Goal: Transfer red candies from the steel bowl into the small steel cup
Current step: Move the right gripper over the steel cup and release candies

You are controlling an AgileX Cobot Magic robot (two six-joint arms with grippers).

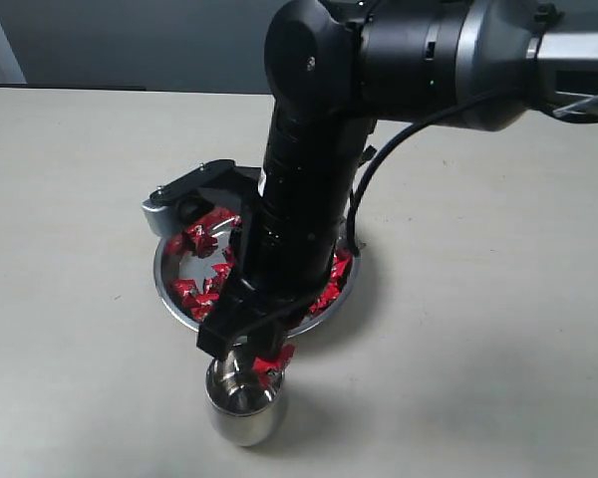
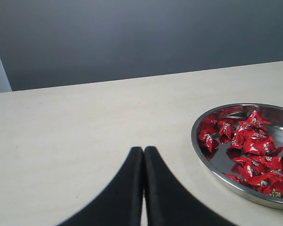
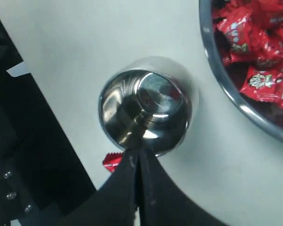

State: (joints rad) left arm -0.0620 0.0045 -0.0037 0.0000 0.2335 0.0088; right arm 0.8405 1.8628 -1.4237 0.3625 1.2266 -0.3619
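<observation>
My right gripper (image 1: 258, 360) hangs just over the rim of the small steel cup (image 1: 244, 410), shut on one red candy (image 1: 276, 358). In the right wrist view its fingertips (image 3: 137, 150) meet at the rim of the cup (image 3: 146, 106), and the held candy (image 3: 112, 162) sticks out sideways. Only reflections show inside the cup. Just behind it stands the steel bowl (image 1: 169, 285), with many red candies (image 1: 203, 240) in it. My left gripper (image 2: 143, 149) is shut and empty, well above the table beside the bowl (image 2: 198, 143) and its candies (image 2: 249, 142).
The right arm (image 1: 309, 169) covers the middle of the bowl in the exterior view. A grey and black part of an arm (image 1: 184, 194) sits at the bowl's back left rim. The bare tabletop (image 1: 70, 299) stretches back to a grey wall (image 2: 141, 37).
</observation>
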